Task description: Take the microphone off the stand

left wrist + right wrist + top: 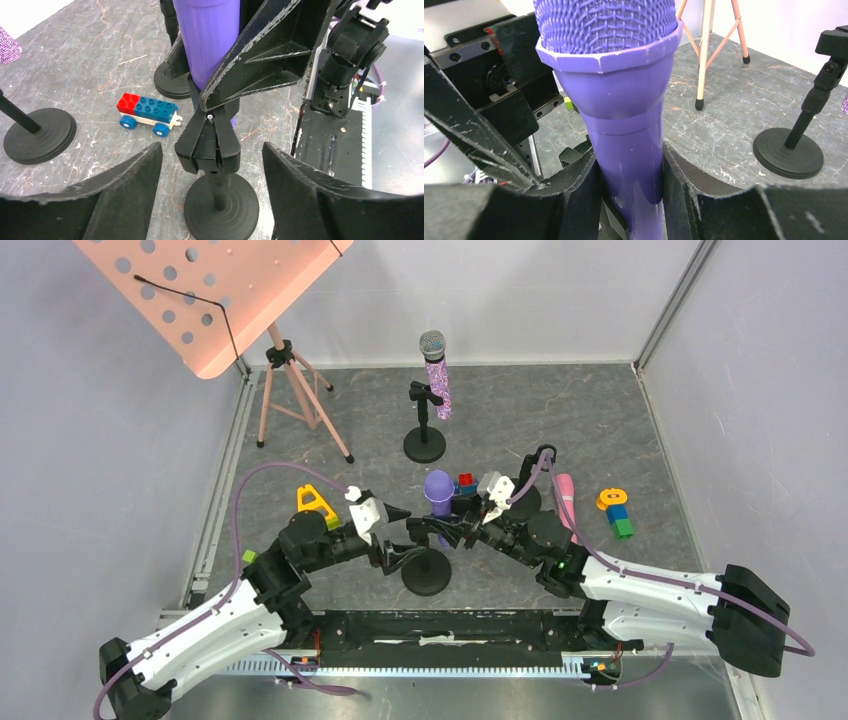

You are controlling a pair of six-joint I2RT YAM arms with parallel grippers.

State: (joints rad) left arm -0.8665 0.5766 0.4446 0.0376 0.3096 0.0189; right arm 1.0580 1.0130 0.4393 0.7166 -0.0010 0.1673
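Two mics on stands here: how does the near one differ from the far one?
The near mic is plain purple, head included; the far mic has a glittery body and a grey mesh head. The near mic is clamped by the right gripper, with the left gripper open by the near stand; the far mic, in the far stand, is untouched. Both stands are black and round-based.

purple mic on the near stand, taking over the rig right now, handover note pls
Right gripper: shut on the purple microphone, on the body below its head.
Left gripper: open, straddling the clip of the stand, not touching.
Microphone not yet out of the clip; stand upright.
Done: grasp. Left: probably clamp the stand, then lift the microphone out.
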